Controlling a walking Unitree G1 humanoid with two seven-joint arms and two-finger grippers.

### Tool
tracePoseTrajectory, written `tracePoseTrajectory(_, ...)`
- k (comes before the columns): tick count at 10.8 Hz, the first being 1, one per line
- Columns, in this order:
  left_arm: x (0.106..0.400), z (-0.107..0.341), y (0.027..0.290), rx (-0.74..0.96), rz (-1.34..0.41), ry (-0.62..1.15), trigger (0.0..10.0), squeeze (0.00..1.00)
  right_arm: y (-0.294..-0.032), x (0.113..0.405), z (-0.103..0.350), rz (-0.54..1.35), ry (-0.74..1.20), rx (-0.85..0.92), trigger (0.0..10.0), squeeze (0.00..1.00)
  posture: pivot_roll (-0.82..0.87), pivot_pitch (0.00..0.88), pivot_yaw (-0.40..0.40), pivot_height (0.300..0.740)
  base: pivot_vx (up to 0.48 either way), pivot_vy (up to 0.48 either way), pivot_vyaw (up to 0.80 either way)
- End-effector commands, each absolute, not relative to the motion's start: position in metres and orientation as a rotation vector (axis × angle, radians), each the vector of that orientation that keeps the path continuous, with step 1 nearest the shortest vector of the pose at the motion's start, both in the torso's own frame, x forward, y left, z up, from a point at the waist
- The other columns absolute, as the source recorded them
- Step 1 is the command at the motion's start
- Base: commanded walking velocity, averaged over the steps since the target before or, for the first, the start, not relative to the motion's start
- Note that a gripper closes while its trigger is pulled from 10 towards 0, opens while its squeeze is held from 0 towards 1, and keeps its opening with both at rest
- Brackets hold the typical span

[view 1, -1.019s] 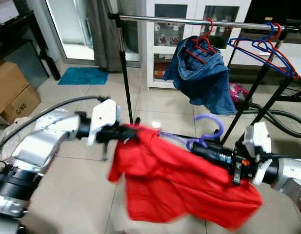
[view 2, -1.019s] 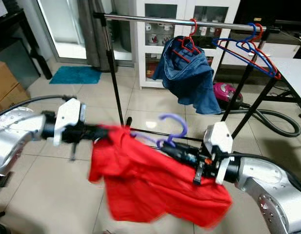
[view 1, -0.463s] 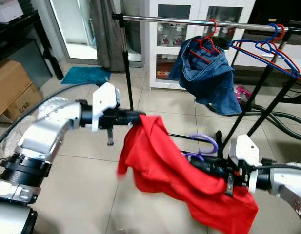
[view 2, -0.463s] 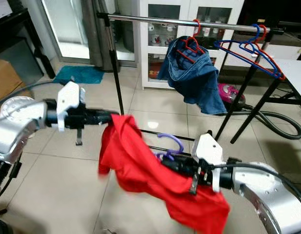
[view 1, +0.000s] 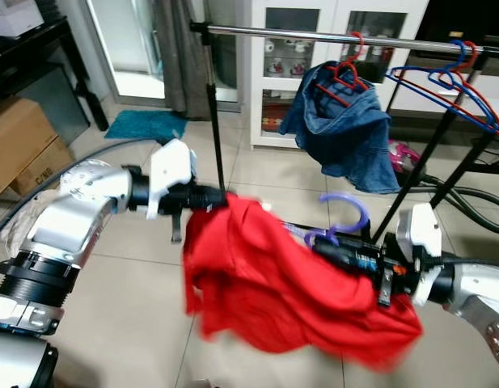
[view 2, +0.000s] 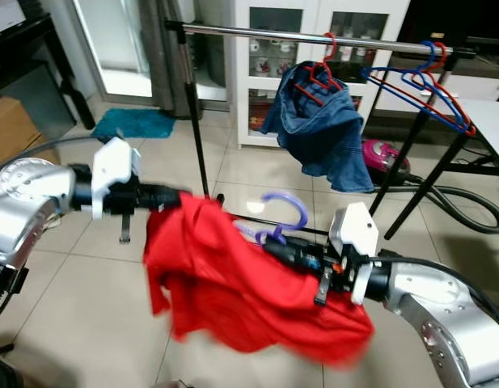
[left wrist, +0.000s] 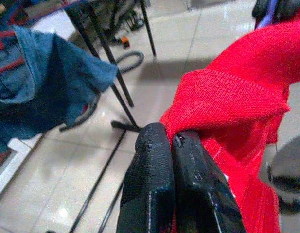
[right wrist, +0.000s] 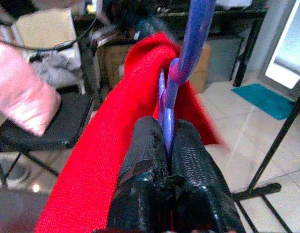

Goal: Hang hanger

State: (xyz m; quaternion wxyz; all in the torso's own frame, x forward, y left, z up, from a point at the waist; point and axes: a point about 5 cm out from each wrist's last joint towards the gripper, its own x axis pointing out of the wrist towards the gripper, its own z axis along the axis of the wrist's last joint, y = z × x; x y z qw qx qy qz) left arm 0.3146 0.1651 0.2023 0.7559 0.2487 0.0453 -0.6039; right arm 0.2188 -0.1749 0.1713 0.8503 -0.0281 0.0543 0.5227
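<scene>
1. Your left end effector is clenched on a fold of the red garment, seen clearly in the left wrist view. The hold is on cloth alone; if it pulls sideways the shirt could slide off the hanger's arm

2. The red garment sags low between both arms, well below the rail. Judged risk: on lifting, the loose hem may drag or catch on the rack's upright pole, which stands just behind the left end effector

3. The purple hanger is mid-air, hook upward, buried in the cloth. Your right end effector is clamped on its neck. A narrow grip there may let the hook twist and miss the rail

4. The denim garment and the empty hangers crowd the rail's right part; aim for the bare stretch or you may knock them
</scene>
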Motion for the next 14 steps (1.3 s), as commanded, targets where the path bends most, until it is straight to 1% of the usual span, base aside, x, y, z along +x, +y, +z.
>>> tracePoseTrajectory(1,0.315,0.2,0.167,0.568,-1.314,0.117,0.0,0.0,-0.177,0.222,0.186,1.073,0.03,-0.015,10.0,0.0,0.03,0.017,0.043,0.74,0.0,0.0,0.0)
tracePoseTrajectory(2,0.317,0.202,0.165,0.56,-1.308,0.1,0.0,0.0,-0.174,0.219,0.187,1.114,0.036,0.008,10.0,0.0,0.03,0.017,0.043,0.74,0.0,0.0,0.0)
tracePoseTrajectory(3,0.318,0.204,0.164,0.554,-1.302,0.084,0.0,0.0,-0.171,0.215,0.176,1.147,0.111,-0.067,10.0,0.0,0.03,0.017,0.043,0.74,0.0,0.0,0.0)
tracePoseTrajectory(4,0.319,0.208,0.16,0.524,-1.304,0.054,0.0,0.0,-0.171,0.216,0.155,1.109,0.203,-0.178,10.0,0.0,0.03,0.016,0.046,0.74,0.0,0.0,0.0)
tracePoseTrajectory(5,0.319,0.211,0.158,0.509,-1.315,0.043,0.0,0.0,-0.17,0.228,0.164,1.017,0.124,-0.125,10.0,0.0,0.03,0.017,0.046,0.74,0.0,0.0,0.0)
tracePoseTrajectory(6,0.318,0.211,0.157,0.505,-1.322,0.042,0.0,0.0,-0.171,0.235,0.17,0.955,0.076,-0.123,10.0,0.0,0.03,0.017,0.046,0.74,0.0,0.0,0.0)
tracePoseTrajectory(7,0.319,0.207,0.16,0.527,-1.308,0.056,0.0,0.0,-0.172,0.238,0.192,0.937,-0.066,0.1,10.0,0.0,0.03,0.018,0.048,0.74,0.0,0.0,0.0)
tracePoseTrajectory(8,0.321,0.207,0.16,0.53,-1.297,0.049,0.0,0.0,-0.162,0.223,0.186,1.092,0.003,0.074,10.0,0.0,0.03,0.017,0.05,0.74,0.0,0.0,0.0)
tracePoseTrajectory(9,0.322,0.208,0.156,0.519,-1.301,0.035,0.0,0.0,-0.156,0.212,0.164,1.176,0.135,-0.088,10.0,0.0,0.02,0.015,0.05,0.74,0.0,0.0,0.0)
tracePoseTrajectory(10,0.324,0.211,0.152,0.514,-1.299,0.012,0.0,0.0,-0.151,0.205,0.15,1.212,0.194,-0.134,10.0,0.0,0.03,0.017,0.048,0.74,0.0,0.0,0.0)
tracePoseTrajectory(11,0.325,0.213,0.152,0.516,-1.293,-0.002,0.0,0.0,-0.154,0.213,0.148,1.142,0.207,-0.143,10.0,0.0,0.03,0.017,0.048,0.74,0.0,0.0,0.0)
tracePoseTrajectory(12,0.325,0.217,0.153,0.509,-1.292,-0.015,0.0,0.0,-0.161,0.213,0.138,1.13,0.295,-0.255,10.0,0.0,0.02,0.016,0.048,0.74,0.0,0.0,0.0)
tracePoseTrajectory(13,0.326,0.218,0.154,0.507,-1.29,-0.018,0.0,0.0,-0.16,0.211,0.143,1.149,0.258,-0.188,10.0,0.0,0.03,0.017,0.047,0.74,0.0,0.0,0.0)
tracePoseTrajectory(14,0.326,0.218,0.154,0.507,-1.29,-0.018,0.0,0.0,-0.16,0.211,0.148,1.147,0.225,-0.19,10.0,0.0,0.03,0.015,0.047,0.74,0.0,0.0,0.0)
